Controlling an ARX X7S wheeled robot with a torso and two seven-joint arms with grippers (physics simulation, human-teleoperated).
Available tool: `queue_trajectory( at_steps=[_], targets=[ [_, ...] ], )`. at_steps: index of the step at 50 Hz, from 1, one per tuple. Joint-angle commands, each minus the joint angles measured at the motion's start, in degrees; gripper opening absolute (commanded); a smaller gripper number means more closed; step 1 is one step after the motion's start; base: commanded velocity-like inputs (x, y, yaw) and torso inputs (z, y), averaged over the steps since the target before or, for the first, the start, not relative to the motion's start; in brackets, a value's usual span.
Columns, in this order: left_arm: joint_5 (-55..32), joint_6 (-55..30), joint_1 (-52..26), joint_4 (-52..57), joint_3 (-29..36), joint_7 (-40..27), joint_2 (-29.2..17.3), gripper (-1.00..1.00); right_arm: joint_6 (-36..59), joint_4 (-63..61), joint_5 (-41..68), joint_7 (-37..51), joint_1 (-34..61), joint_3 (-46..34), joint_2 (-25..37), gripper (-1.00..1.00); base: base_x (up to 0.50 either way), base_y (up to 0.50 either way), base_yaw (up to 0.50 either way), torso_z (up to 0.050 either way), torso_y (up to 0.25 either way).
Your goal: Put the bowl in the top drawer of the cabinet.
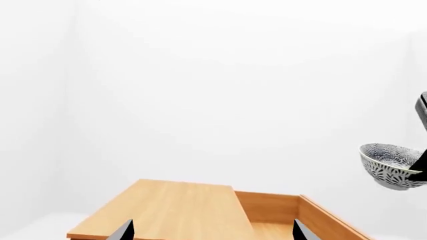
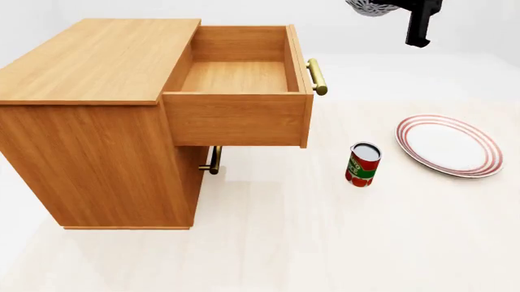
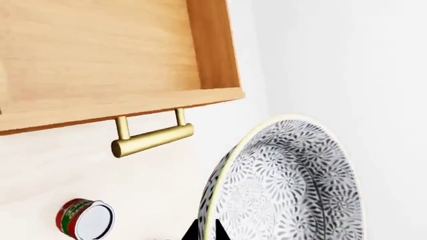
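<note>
Our right gripper [image 3: 203, 231] is clamped on the rim of the speckled bowl [image 3: 293, 185], held high in the air beyond the top drawer [image 2: 240, 76], which stands pulled out of the cabinet [image 2: 89, 115]. Our left gripper [image 1: 212, 231] is spread wide, holding nothing (a red can [image 2: 363, 164] and plate [image 2: 449, 146] sit on the floor).

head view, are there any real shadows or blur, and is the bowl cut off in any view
Head view: sharp, flat light, only faint shadow under the top drawer; the bowl is cropped at the top edge. Right wrist view: the bowl is very close and cropped. Left wrist view: bowl cropped at the right edge, background washed-out white.
</note>
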Motion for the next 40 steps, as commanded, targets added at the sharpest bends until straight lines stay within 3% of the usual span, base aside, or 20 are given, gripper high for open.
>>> queue_trajectory(
  at_steps=[1,27,40],
  targets=[
    [-0.6,0.0,0.1,-0.2,-1.0,-0.1,-0.1,1.00,-5.0,6.5,0.6,-1.6,1.1,1.1,-9.3,-1.00,0.00,0.00,0.00,0.000,0.000],
    [-2.5,-0.7,0.9,-1.0,-4.2,-0.2,0.2,1.00,-5.9,10.4,6.9,-2.0,1.9,6.7,-23.1,-1.00,0.00,0.00,0.00,0.000,0.000],
    [-5.9,-0.5,0.3,-0.7,-8.1,0.4,-1.0,1.00,-7.6,13.5,12.2,-0.5,2.8,2.0,-24.6,-1.00,0.00,0.00,0.00,0.000,0.000]
  ],
)
